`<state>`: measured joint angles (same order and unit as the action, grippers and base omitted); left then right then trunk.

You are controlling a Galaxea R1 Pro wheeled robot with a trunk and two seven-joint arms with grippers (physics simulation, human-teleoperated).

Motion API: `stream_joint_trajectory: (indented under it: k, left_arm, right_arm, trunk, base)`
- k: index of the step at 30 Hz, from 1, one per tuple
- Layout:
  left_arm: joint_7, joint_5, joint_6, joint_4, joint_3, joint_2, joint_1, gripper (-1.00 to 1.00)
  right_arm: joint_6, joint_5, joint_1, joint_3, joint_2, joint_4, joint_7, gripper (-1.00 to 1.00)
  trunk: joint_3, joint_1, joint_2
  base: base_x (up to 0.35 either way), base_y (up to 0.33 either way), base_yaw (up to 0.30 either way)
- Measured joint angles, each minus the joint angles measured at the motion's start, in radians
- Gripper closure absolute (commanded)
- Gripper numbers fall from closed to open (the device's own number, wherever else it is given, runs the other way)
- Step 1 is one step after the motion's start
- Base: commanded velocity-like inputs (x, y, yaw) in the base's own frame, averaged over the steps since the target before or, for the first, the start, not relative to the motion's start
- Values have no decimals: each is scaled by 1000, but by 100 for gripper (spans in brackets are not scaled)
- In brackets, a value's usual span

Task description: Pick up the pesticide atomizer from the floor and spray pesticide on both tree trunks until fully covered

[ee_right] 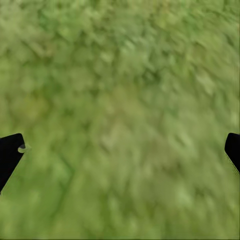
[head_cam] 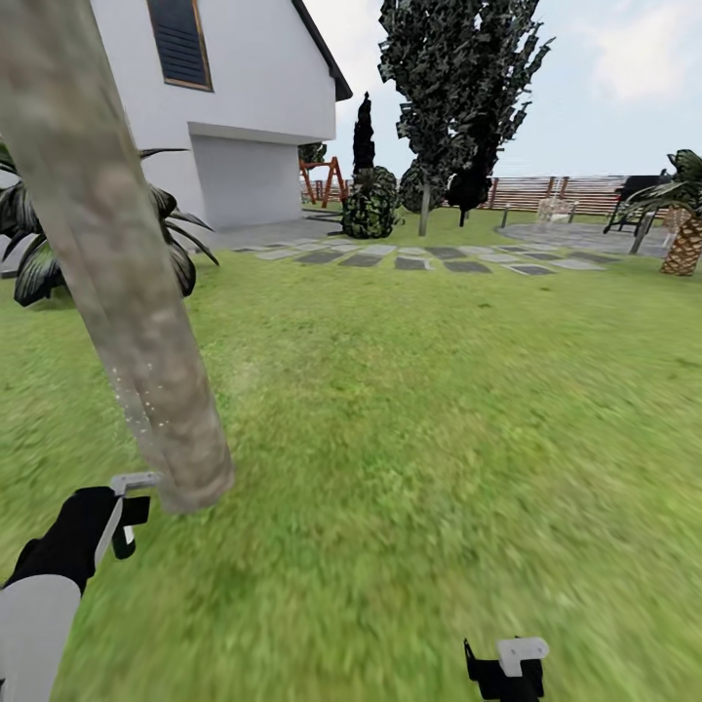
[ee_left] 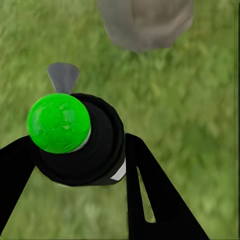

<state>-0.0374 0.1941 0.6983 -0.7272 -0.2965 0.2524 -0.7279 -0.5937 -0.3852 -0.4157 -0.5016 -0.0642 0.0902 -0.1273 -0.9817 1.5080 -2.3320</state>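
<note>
A thick pale mottled tree trunk [head_cam: 117, 283] leans across the head view's left, and its base [ee_left: 145, 22] meets the lawn just ahead of my left gripper [head_cam: 125, 519]. That gripper [ee_left: 80, 155] is shut on the pesticide atomizer [ee_left: 85, 155], a black body with a round green cap [ee_left: 58, 122] and a grey nozzle [head_cam: 135, 481] that points at the trunk's foot. Faint white specks dot the lower trunk. A second tall tree [head_cam: 458, 88] with a mottled crown stands far back. My right gripper [head_cam: 507, 668] hangs open over bare grass, its fingertips [ee_right: 10, 152] wide apart.
A white house [head_cam: 244, 97] stands at the back left, and a dark spiky plant [head_cam: 39, 253] grows behind the trunk. Grey stepping stones [head_cam: 409, 258], a round bush [head_cam: 370, 205], a slatted fence [head_cam: 565, 190] and a scaly palm [head_cam: 685, 239] lie farther off. Lawn spreads to the right.
</note>
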Motion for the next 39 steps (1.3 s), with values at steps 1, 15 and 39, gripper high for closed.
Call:
stream_joint_trajectory:
  k: [1, 15, 39]
  left_arm:
    - [-4, -1, 1, 0, 7, 1, 0, 100]
    - [-48, 2, 4, 5, 176, 19, 22, 100]
    - [-128, -6, -2, -4, 97, 54, 24, 100]
  right_arm:
    - [0, 0, 0, 0, 0, 0, 0, -100]
    - [0, 0, 0, 0, 0, 0, 1, -100]
    - [0, 0, 0, 0, 0, 0, 0, -100]
  trunk:
    - [0, 0, 0]
    - [0, 0, 0]
    - [0, 0, 0]
  base:
    - [338, 0, 1]
    - [111, 0, 2]
    - [0, -158, 58]
